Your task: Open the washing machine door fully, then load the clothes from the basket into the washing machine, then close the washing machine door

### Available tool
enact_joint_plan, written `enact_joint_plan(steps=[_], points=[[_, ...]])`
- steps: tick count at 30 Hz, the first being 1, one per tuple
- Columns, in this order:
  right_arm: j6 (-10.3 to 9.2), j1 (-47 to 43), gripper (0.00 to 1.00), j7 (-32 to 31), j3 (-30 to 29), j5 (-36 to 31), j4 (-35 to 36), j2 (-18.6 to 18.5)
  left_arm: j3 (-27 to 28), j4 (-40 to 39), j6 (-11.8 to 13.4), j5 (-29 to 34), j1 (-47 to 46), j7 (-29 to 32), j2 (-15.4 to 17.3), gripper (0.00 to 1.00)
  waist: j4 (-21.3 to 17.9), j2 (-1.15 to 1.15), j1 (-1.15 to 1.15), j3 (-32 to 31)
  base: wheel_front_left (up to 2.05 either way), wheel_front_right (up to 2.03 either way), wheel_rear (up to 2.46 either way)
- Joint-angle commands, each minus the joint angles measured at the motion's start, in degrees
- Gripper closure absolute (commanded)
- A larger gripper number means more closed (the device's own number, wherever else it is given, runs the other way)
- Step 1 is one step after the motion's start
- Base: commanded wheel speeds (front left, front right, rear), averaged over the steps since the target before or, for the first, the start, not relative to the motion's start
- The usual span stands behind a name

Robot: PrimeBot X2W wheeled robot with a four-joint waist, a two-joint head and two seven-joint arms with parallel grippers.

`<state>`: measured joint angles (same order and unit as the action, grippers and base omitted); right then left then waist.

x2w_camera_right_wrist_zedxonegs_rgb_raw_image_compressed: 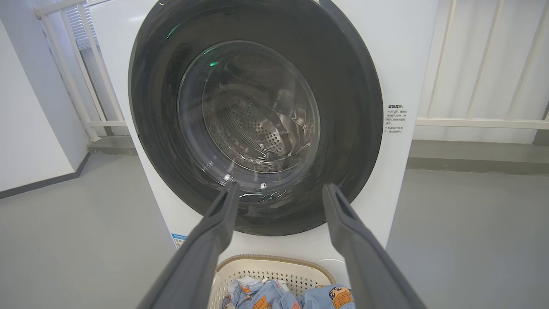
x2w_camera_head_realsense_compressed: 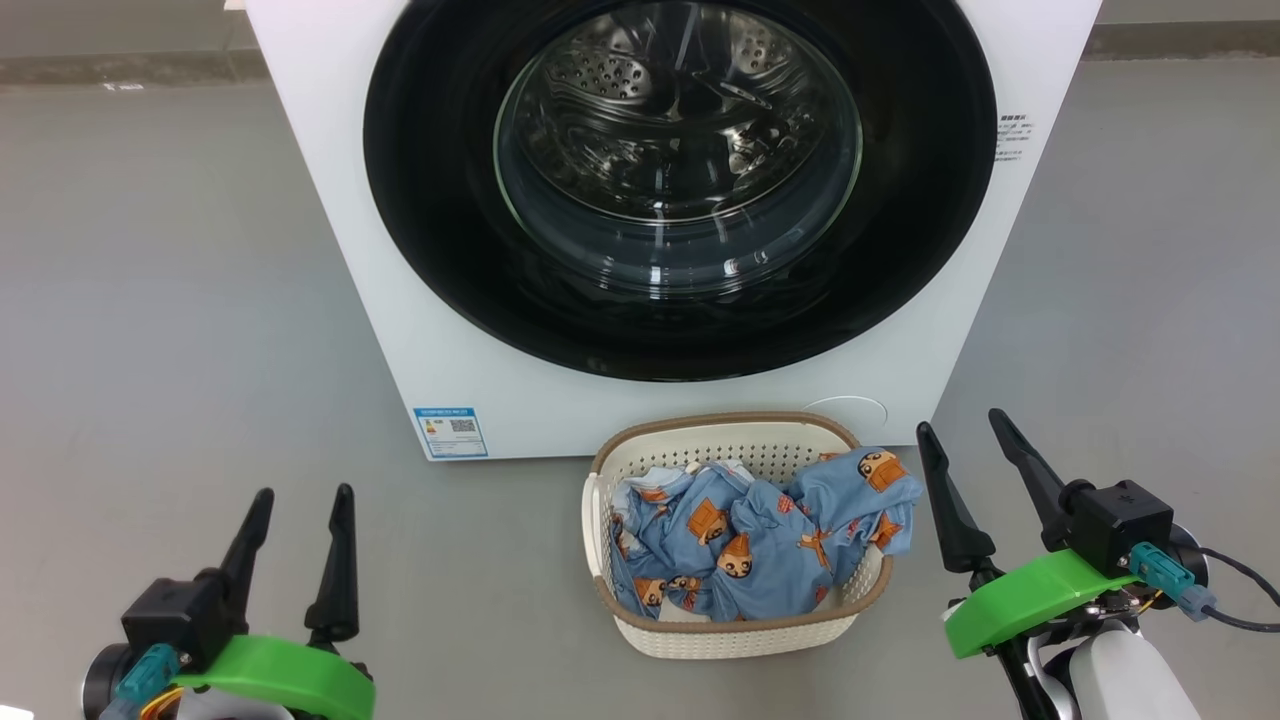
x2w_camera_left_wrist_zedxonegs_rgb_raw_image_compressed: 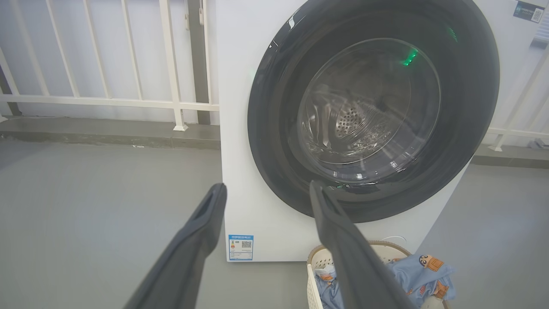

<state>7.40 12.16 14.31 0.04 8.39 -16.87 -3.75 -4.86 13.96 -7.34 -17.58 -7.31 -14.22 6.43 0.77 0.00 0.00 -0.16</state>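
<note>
1. My left end effector (x2w_camera_head_realsense_compressed: 305, 492): two long dark fingers spread wide apart with nothing between them. It is low on my left, above the bare grey floor (x2w_camera_head_realsense_compressed: 150, 300).
2. My right end effector (x2w_camera_head_realsense_compressed: 958, 420): fingers likewise fully parted and empty. It is just beside the right end of the basket and clear of it.
3. Big white front-loading washing machine (x2w_camera_head_realsense_compressed: 340, 250): stands on the floor straight ahead of me. A small blue label sticker (x2w_camera_head_realsense_compressed: 450, 432) sits at the lower left corner of its front.
4. Large round glossy-black-rimmed washing machine door (x2w_camera_head_realsense_compressed: 430, 200): has a bulging clear glass centre and lies flat against the machine's front, closed. The perforated steel drum (x2w_camera_head_realsense_compressed: 600, 75) shows through the glass.
5. Small rectangular cream plastic basket (x2w_camera_head_realsense_compressed: 720, 430) with a brown woven-look rim: on the floor just before the machine's foot, below the door and right of the sticker.
6. Light blue clothes (x2w_camera_head_realsense_compressed: 770, 540) printed with orange-brown cartoon figures: heaped inside the basket, one fold draped over its right rim.
7. White railing (x2w_camera_left_wrist_zedxonegs_rgb_raw_image_compressed: 107, 101): behind the machine.
</note>
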Motion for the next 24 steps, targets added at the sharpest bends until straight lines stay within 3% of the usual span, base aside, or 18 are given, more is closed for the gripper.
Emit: enact_joint_plan(steps=[1, 24], points=[[0.09, 2.1, 0.00, 0.7, 1.4, -1.0, 1.2, 0.1, 1.8, -1.7, -0.1, 0.5, -2.5, -0.8, 1.4, 0.00, 0.0, 0.00, 0.00, -0.1, 0.00, 0.00, 0.00], [0.09, 2.1, 0.00, 0.7, 2.3, -1.0, 0.6, -0.2, 1.8, -1.4, -0.1, 0.1, -2.3, -0.8, 1.4, 0.00, 0.0, 0.00, 0.00, -0.5, 0.00, 0.00, 0.00]])
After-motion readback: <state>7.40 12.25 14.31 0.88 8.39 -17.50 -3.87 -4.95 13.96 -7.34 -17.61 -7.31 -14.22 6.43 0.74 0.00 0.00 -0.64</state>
